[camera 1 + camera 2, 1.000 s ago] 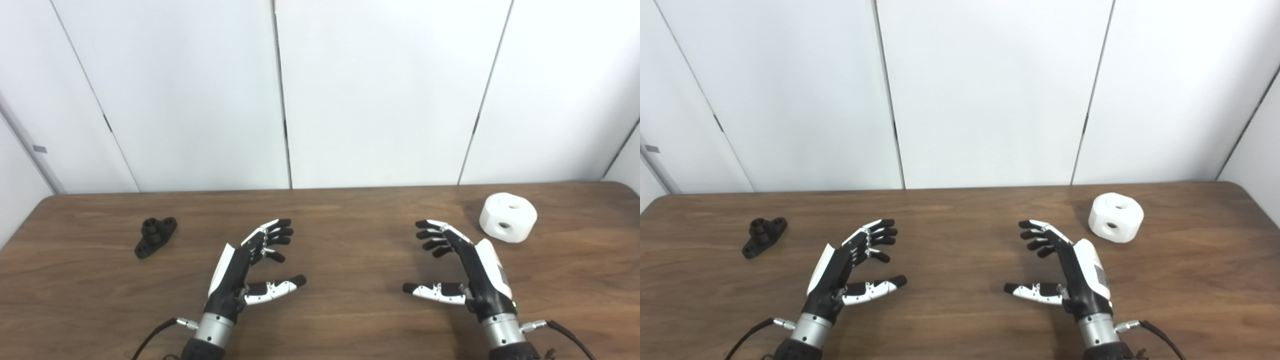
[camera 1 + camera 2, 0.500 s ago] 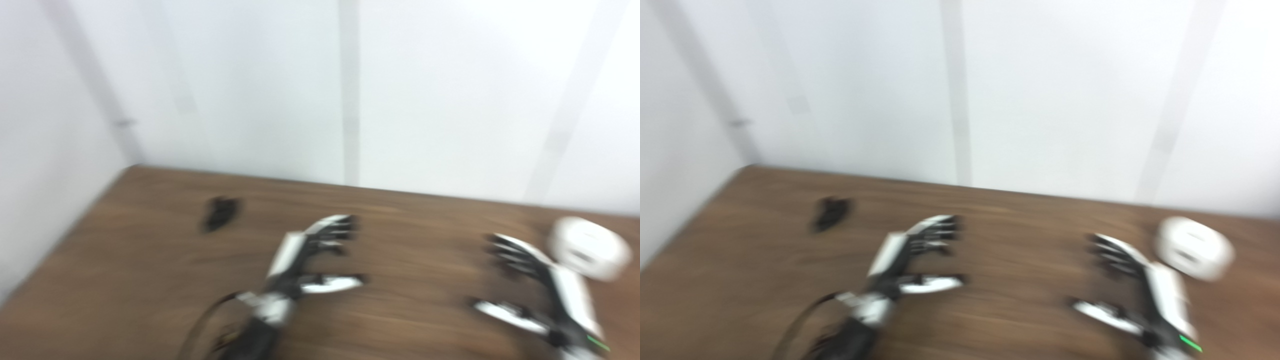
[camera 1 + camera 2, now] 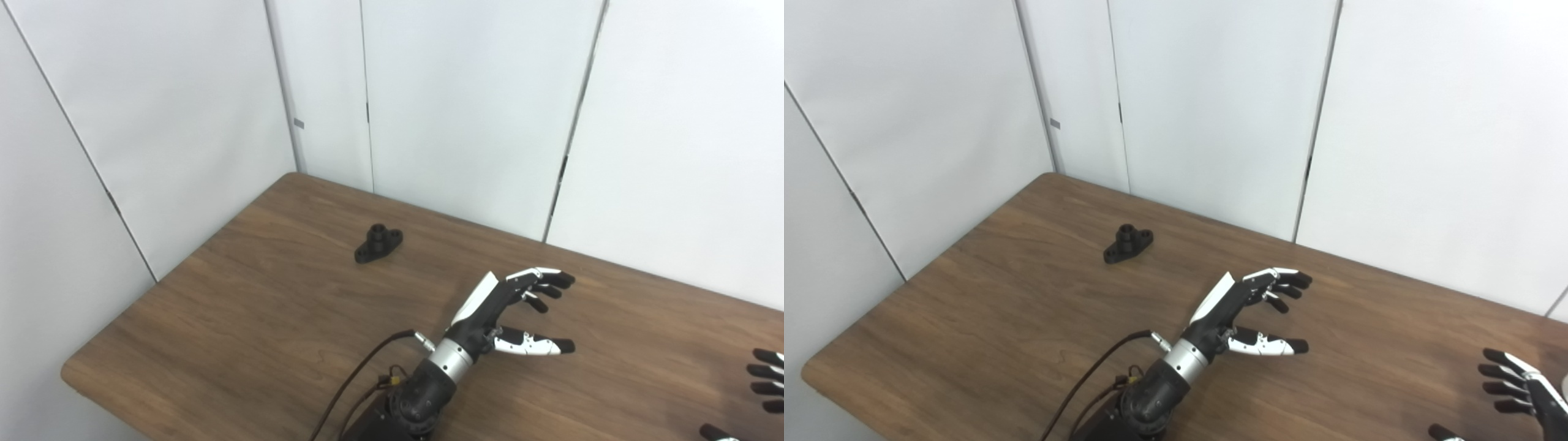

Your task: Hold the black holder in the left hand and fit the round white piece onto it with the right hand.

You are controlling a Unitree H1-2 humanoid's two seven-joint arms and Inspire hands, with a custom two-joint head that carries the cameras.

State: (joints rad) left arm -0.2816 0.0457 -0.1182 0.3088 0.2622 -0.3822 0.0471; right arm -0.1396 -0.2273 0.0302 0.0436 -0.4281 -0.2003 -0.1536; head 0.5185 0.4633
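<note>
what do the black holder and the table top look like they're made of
Black holder: probably moulded or printed plastic, though dark metal is possible; it is evenly matte black with no glints. Table top: wood or a wood-look laminate, with brown grain streaks and a smooth, low-sheen surface; the pictures cannot settle which.

I see the table (image 3: 257, 318) as dark brown wood-grain, smooth with a low satin sheen; grain lines run along its length. The black holder (image 3: 378, 243) looks like matt black plastic, no glints on it. My left hand (image 3: 508, 312) reads as glossy white plastic shells over matt black parts, with dark, rubbery-looking fingertips (image 3: 565, 279). Its wrist (image 3: 450, 360) is a brushed, silvery metal collar, and a black sheathed cable (image 3: 361, 380) leaves it from a small metal plug. My right hand (image 3: 1528, 392) shows the same black and white finish at the frame edge. The wall panels (image 3: 465, 110) look matt white and smooth.
</note>
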